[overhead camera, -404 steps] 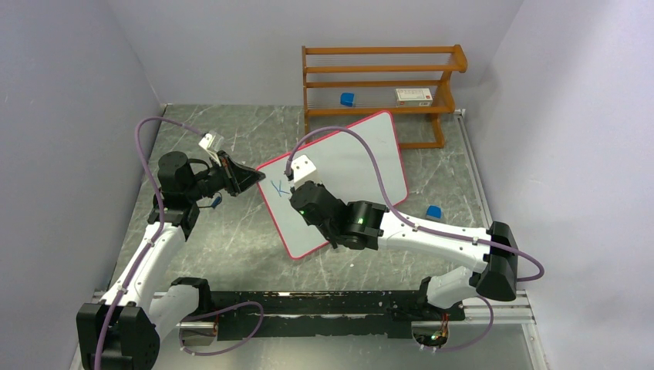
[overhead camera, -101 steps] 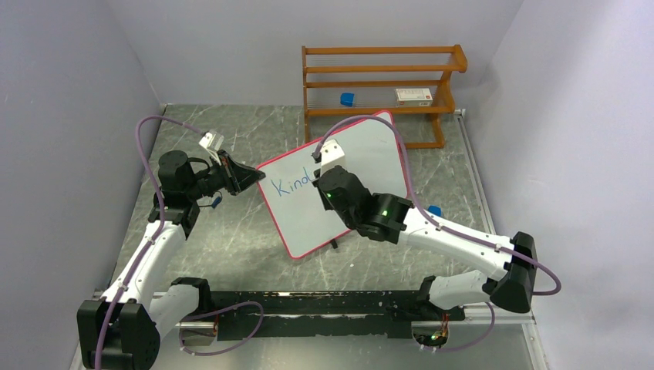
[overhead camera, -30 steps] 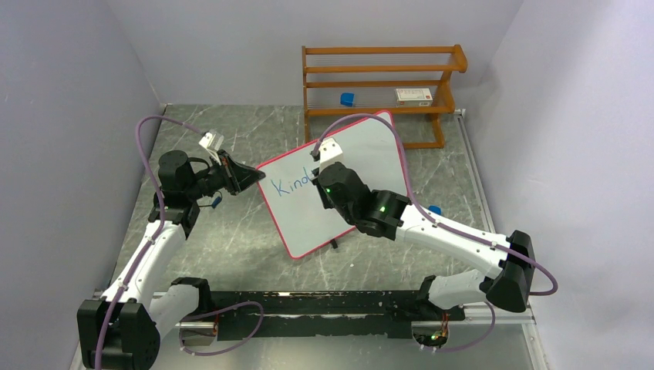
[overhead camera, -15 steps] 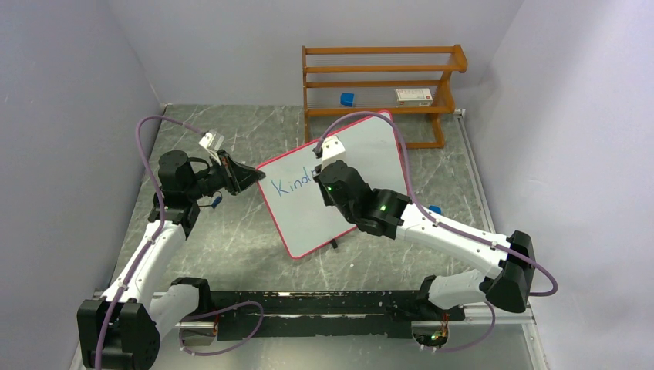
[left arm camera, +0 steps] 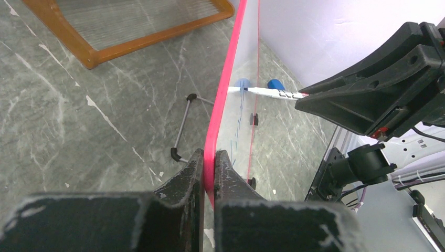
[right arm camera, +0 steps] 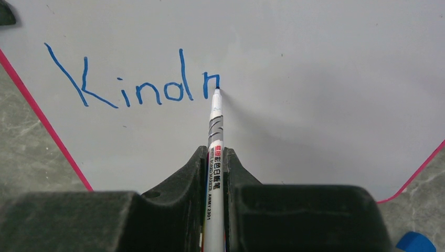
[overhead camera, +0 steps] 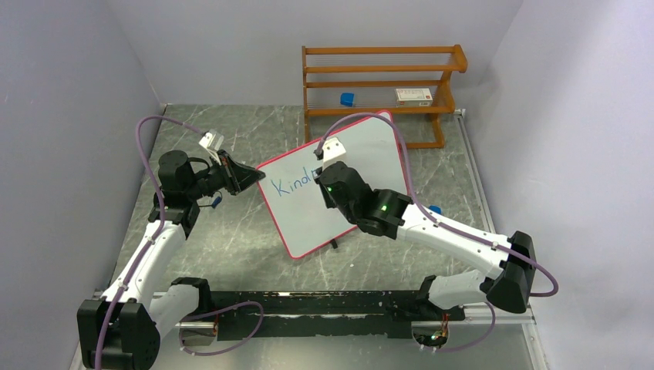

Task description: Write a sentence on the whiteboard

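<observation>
The whiteboard, white with a red-pink rim, stands tilted mid-table. My left gripper is shut on its left rim. My right gripper is shut on a white marker; its tip touches the board. The sentence reads "Kindn" in blue so the last letter ends at the tip. The lettering also shows in the top view. The marker also shows in the left wrist view, with the right gripper in front of the board.
A wooden rack stands behind the board, holding a blue cap and a small box. A blue object lies on the table right of the board. A wire foot props the board from behind.
Since 13.5 s ago the lettering has grown from "K" to "Kindn". In the last second my right gripper has shifted slightly right along the board. The left arm has not moved.
</observation>
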Tool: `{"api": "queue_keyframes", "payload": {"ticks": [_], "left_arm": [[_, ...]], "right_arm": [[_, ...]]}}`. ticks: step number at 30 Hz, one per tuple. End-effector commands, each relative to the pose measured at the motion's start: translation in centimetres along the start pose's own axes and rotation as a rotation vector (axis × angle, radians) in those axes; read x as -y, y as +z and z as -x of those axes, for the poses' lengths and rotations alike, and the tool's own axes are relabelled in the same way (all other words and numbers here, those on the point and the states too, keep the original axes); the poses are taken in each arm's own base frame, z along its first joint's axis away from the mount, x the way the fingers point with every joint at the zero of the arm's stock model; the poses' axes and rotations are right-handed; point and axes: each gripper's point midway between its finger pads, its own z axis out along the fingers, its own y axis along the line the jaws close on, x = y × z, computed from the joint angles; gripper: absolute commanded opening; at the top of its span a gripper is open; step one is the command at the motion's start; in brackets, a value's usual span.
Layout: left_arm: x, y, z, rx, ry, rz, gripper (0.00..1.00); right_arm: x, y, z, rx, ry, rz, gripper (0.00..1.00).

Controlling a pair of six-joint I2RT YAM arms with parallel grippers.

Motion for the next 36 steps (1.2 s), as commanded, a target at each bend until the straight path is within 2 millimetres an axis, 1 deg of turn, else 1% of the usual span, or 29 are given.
{"api": "queue_keyframes", "payload": {"ticks": [1,8,15,18,25,36], "left_arm": [[-0.9,0.0,-1.0,-0.033,0.003,0.031,0.05],[-1.0,0.0,-1.0,-0.03,0.006,0.034,0.05],[-1.0,0.0,-1.0,-0.032,0.004,0.034,0.05],[-1.0,0.1,-1.1,-0.033,0.003,0.034,0.05],[-1.0,0.1,-1.1,-0.035,0.001,0.033,0.05],[-1.1,0.1,-1.1,-0.035,0.0,0.034,0.05]], "right_arm": [[0.7,-0.2,-1.4,-0.043,0.002,-0.011,0.0],[0.9,-0.5,-1.4,-0.041,0.007,-0.013,0.0],[1.0,-1.2,0.6,0.038,0.042,0.006,0.0],[1.3,-1.2,0.9,0.052,0.048,-0.006,0.0],[1.3,-0.4,0.8,0.047,0.053,-0.008,0.0],[1.0,0.1,0.2,0.023,0.042,0.004,0.0]]}}
